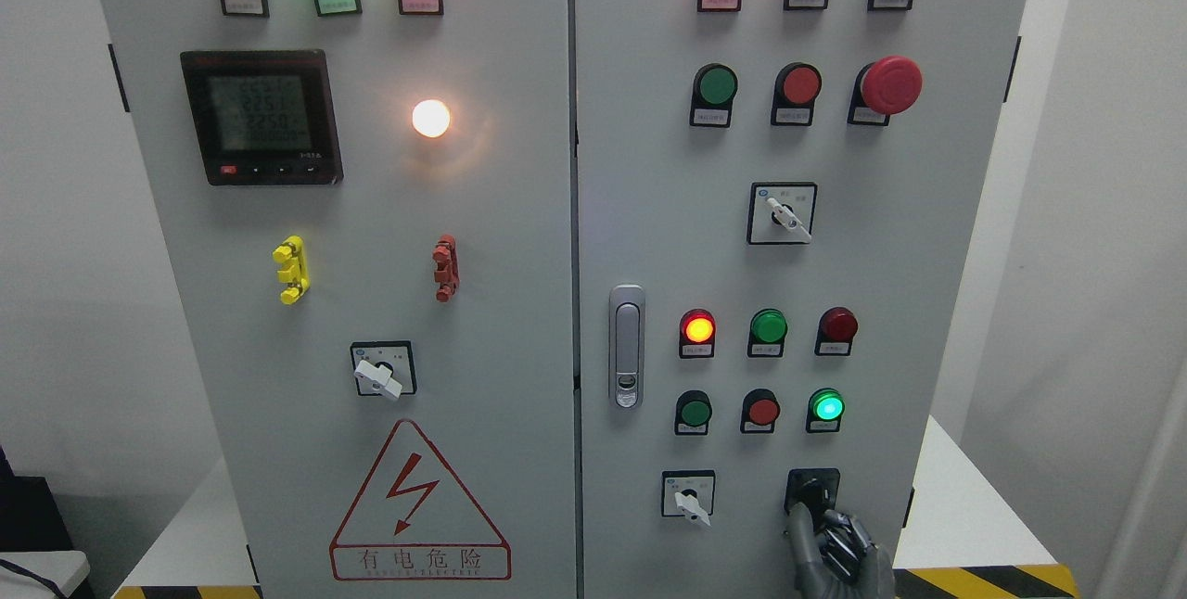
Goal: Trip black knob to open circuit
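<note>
The black knob (pixel 813 490) sits on its black plate at the lower right of the grey cabinet's right door (pixel 742 256). My right hand (pixel 816 520) comes up from the bottom edge right of the middle. Its thumb (pixel 797 529) stands at the knob's lower left. The curled fingers (pixel 848 536) press against the knob's lower right, so the knob's bottom is pinched between them. The knob's upper part shows above the hand. My left hand is out of the picture.
A white selector switch (pixel 688 497) sits left of the knob. Above it are a lit green lamp (pixel 825 408), a red button (pixel 762 411) and a green button (pixel 694 412). The door handle (pixel 627 346) stands at the seam. Yellow-black tape (pixel 983 580) edges the table.
</note>
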You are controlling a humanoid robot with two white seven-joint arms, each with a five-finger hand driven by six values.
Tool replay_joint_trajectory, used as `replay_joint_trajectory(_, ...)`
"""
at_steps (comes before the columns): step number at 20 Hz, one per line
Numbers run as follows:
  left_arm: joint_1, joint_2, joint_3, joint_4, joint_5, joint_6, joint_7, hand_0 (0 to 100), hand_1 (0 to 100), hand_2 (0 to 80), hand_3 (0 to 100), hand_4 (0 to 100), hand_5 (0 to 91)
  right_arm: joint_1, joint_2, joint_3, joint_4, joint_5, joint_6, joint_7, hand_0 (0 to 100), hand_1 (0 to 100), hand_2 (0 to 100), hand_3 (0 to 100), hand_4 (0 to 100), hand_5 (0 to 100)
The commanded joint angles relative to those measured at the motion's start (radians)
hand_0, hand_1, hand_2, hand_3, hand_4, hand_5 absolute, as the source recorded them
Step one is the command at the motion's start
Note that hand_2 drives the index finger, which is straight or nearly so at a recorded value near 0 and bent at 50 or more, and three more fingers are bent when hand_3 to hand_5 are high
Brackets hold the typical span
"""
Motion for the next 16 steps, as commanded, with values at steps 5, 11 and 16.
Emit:
replay_joint_trajectory(5, -0.008, 0.0, 0.0, 0.0, -0.034, 0.0, 0.001, 12, 39, 0.0, 0, 0, 0.0, 0.006, -0.004, -0.002, 0.004, 0.135, -0.006, 0.055, 60, 78, 64, 94, 91, 93)
replay_joint_trajectory(11, -0.008, 0.0, 0.0, 0.0, -0.034, 0.0, 0.001, 12, 39, 0.0, 0, 0, 0.0, 0.008, -0.005, -0.01, 0.005, 0.185, -0.009, 0.055, 60, 78, 64, 94, 91, 93)
replay_joint_trajectory(16, -0.008, 0.0, 0.0, 0.0, -0.034, 0.0, 0.001, 12, 39, 0.0, 0, 0, 0.0, 0.009, -0.008, -0.013, 0.005, 0.213, -0.011, 0.053, 60, 78, 64, 93, 91, 93)
